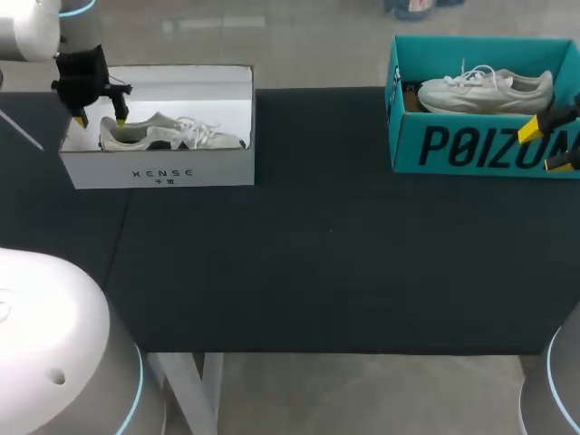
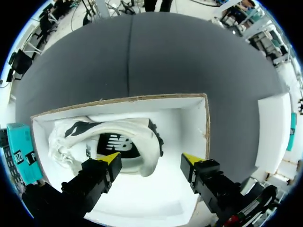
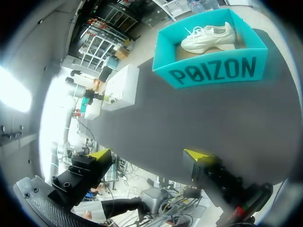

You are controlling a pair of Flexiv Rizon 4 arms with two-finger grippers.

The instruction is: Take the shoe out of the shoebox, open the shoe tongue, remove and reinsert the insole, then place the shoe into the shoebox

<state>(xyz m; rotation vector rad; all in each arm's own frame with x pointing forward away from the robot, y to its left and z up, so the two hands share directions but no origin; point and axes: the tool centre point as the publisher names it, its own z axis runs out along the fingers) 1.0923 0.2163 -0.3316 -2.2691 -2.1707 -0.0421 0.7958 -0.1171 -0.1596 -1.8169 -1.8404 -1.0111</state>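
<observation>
One shoe [image 1: 169, 135] in white shoebox [image 1: 217, 168], teal box [image 1: 480, 149] apart

Bright even light, glare inside white shoebox [image 1: 159, 172], soft shadows

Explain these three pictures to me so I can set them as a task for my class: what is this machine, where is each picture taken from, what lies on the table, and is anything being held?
This is a robot with two arms working at a dark table. The head view looks down on it from above and behind the robot. The two round pictures come from cameras on the arms' wrists, one for each arm. On the table stand a white shoebox at the left with a white shoe in it, and a teal shoebox at the right with a pale shoe in it. The left gripper hangs open over the white shoe. The right gripper is open on the near side of the teal shoebox, apart from it. Neither holds anything.
</observation>
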